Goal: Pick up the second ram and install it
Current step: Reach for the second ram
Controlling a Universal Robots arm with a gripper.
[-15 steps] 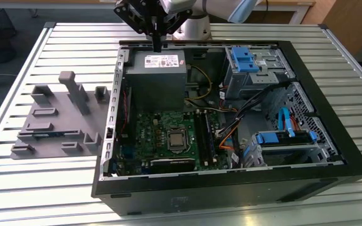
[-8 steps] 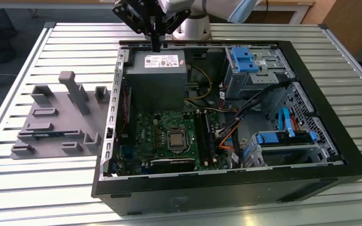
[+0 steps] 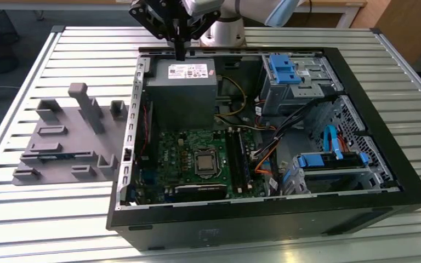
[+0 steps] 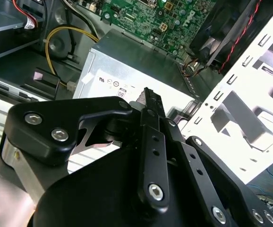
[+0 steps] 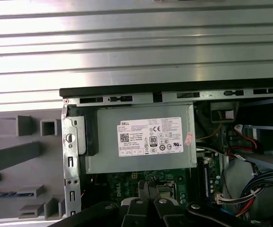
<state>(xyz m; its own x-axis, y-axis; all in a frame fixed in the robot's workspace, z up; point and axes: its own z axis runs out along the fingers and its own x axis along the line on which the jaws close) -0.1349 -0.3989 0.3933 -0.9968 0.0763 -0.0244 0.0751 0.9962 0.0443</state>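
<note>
The second ram (image 3: 44,156) is seen lying in the grey holder (image 3: 64,164) on the tabletop (image 3: 20,219), its long axis along the slats. It is well apart from the fingers (image 3: 180,50), towards the exterior view's left. The fingers are pressed together, with nothing between them, above the power supply (image 3: 182,87)

Fixture tray (image 3: 64,159) on the table (image 3: 50,219), just beside the computer case (image 3: 269,219), on the exterior view's left.

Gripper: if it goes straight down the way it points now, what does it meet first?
Probably the power supply: the gripper hangs tip-down over its labelled top, close to the case rim. Depth is unclear, so the rim might come first.
</note>
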